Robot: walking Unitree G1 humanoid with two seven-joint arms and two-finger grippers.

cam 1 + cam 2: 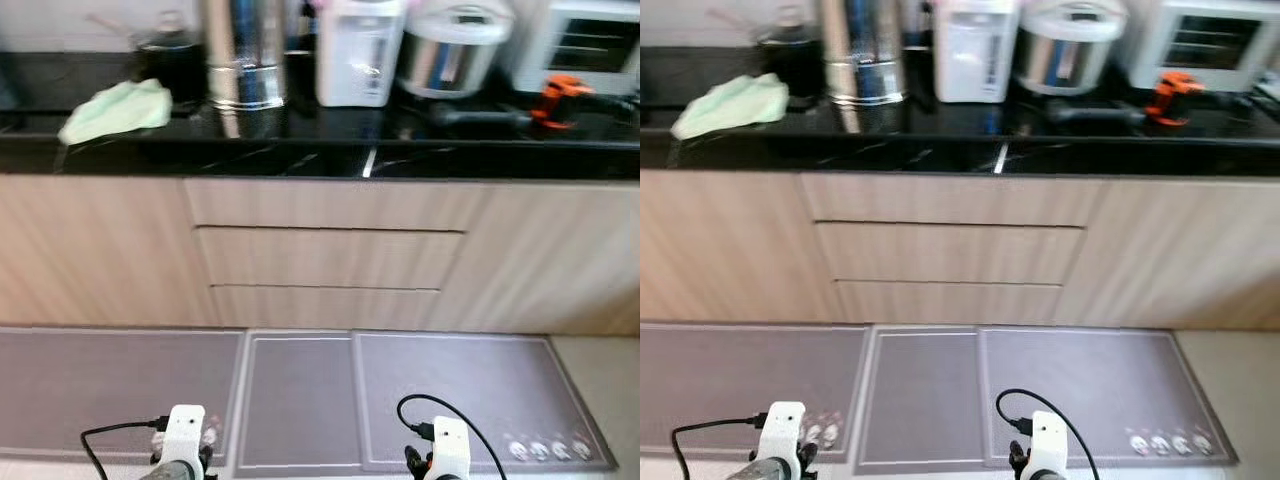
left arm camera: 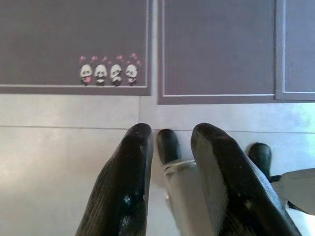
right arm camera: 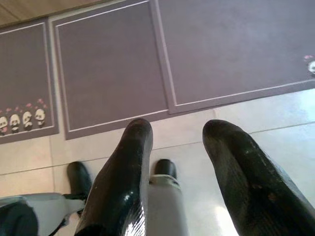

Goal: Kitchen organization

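Both end effectors hang open over grey mats [image 1: 300, 400] below black counter [image 1: 320, 150].

A kitchen seen from above and in front. A glossy black stone countertop [image 1: 300, 155] runs across the top, reflecting light. Beneath it are pale wood-grain cabinets [image 1: 90, 250], with three stacked drawers [image 1: 325, 260] at the centre. On the floor, grey-purple mats [image 1: 300, 400] lie side by side against the cabinets. Nearer the viewer, the floor is light glossy tile [image 2: 59, 147].
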